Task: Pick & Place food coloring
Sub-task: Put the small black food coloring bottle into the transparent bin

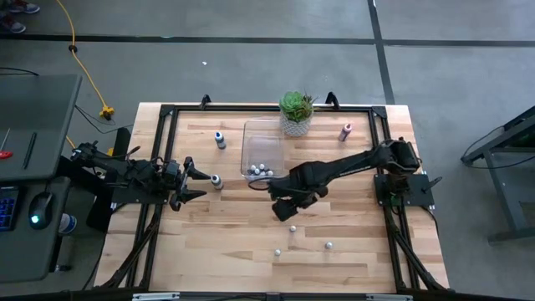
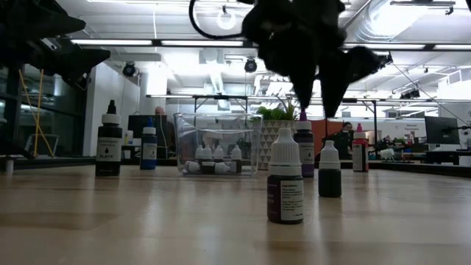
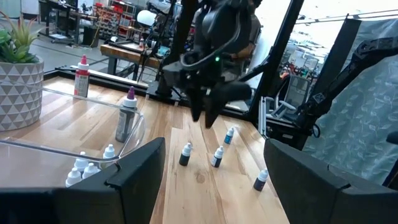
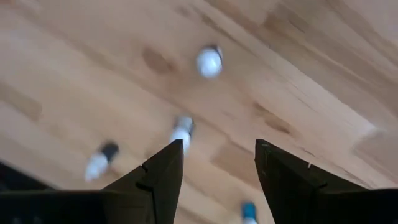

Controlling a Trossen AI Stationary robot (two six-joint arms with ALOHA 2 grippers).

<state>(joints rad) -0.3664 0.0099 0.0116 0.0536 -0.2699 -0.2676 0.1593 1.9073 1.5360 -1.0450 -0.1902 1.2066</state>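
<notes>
Several tiny food coloring bottles stand or lie on the wooden table: three near the front (image 1: 292, 227), (image 1: 277, 252), (image 1: 328, 245), one by my left gripper (image 1: 216, 181), and taller ones (image 1: 220, 140), (image 1: 345, 131). More lie inside the clear bin (image 1: 259, 170). My right gripper (image 1: 288, 207) hangs open and empty above the table, just in front of the bin. Its wrist view (image 4: 217, 149) looks down on a white-capped bottle (image 4: 181, 132) below the fingers. My left gripper (image 1: 196, 181) is open and empty at the table's left.
The clear bin (image 1: 248, 146) stands mid-table at the back. A green succulent in a white pot (image 1: 297, 111) stands behind it. A black frame (image 1: 167, 113) edges the table. Bare wood lies at the front left.
</notes>
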